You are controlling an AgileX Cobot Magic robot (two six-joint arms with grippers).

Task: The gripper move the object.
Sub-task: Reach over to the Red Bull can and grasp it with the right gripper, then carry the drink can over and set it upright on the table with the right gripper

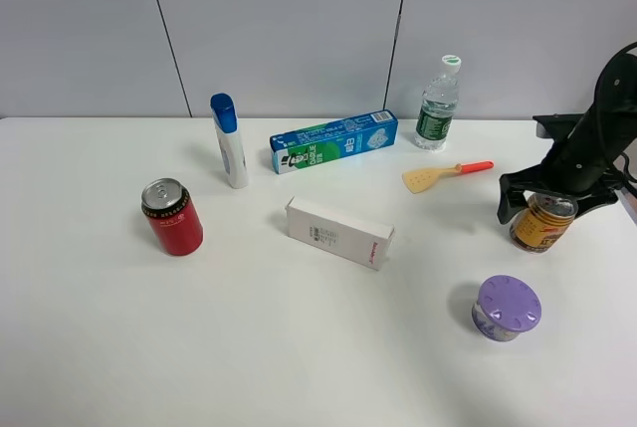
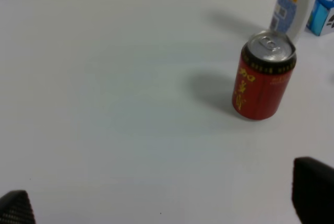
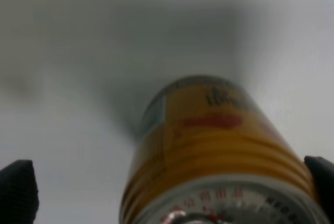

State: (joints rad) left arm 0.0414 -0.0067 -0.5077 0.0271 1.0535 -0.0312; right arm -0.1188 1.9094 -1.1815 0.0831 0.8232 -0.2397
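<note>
White tabletop (image 1: pixel 299 347) under a grey panelled wall. At the right edge of the high view, the yellow can (image 1: pixel 542 228) stands upright, with the right gripper (image 1: pixel 553 202) lowered over its top. Its dark fingers (image 3: pixel 18 190) are spread wide and straddle the can. One tip sits well clear of it and the other just beside its rim; whether that one touches, I cannot tell. The left gripper (image 2: pixel 164 203) is also spread wide, holding nothing, high above the table.
</note>
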